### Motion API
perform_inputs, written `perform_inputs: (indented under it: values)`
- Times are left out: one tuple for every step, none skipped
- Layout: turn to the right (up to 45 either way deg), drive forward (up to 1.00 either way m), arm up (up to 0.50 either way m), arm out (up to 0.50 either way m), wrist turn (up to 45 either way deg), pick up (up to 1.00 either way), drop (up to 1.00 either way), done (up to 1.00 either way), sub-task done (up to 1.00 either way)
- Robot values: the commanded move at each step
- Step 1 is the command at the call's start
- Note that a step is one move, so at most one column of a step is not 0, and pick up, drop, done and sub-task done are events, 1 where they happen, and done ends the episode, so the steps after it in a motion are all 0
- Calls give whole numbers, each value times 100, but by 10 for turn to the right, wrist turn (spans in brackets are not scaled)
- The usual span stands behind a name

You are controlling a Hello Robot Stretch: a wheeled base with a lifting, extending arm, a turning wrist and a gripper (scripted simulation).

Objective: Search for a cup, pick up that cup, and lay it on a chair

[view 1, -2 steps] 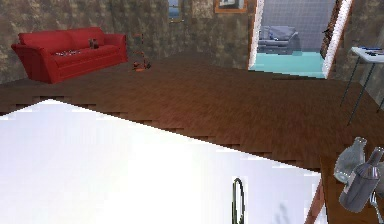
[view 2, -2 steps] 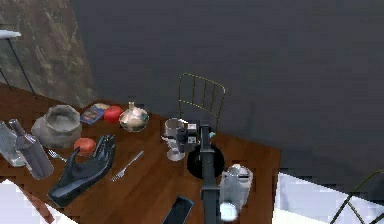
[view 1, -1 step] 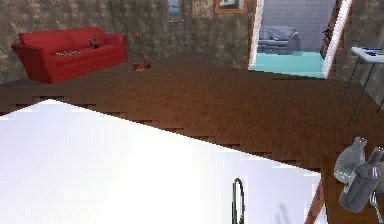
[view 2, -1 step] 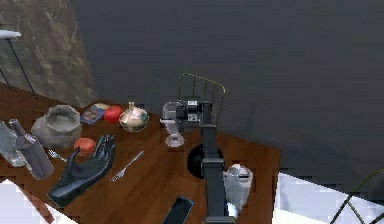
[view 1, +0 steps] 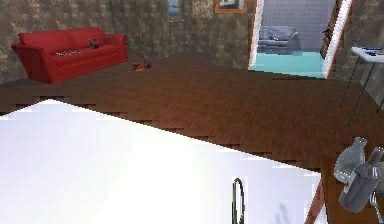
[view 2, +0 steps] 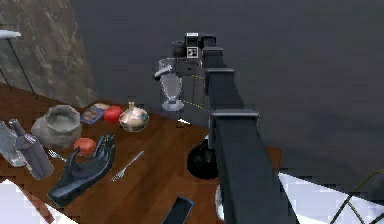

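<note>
In the arm side view the dark arm [view 2: 235,130] rises from the bottom edge. Its gripper [view 2: 172,72] sits left of the white marker squares [view 2: 192,42]. A grey, glassy cup [view 2: 172,92] hangs at the gripper's far end against the dark wall, above the far edge of the wooden table [view 2: 150,175]. The gripper holds this cup clear of the tabletop.
On the wooden table lie a pale sack [view 2: 58,125], a round flask [view 2: 133,118], glass bottles [view 2: 25,150], a dark hand statue [view 2: 85,172], a fork [view 2: 128,165] and a dark bowl [view 2: 205,160]. Ahead are a white counter [view 1: 120,165], a red sofa [view 1: 70,52], a doorway [view 1: 295,40] and a white-topped stand [view 1: 368,52].
</note>
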Motion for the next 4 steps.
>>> perform_inputs:
  values:
    - [0,0,0,0,-450,0,0,0,0]
    - [0,0,0,0,-450,0,0,0,0]
    - [0,0,0,0,-210,0,0,0,0]
    - [0,0,0,-48,0,0,0,0,0]
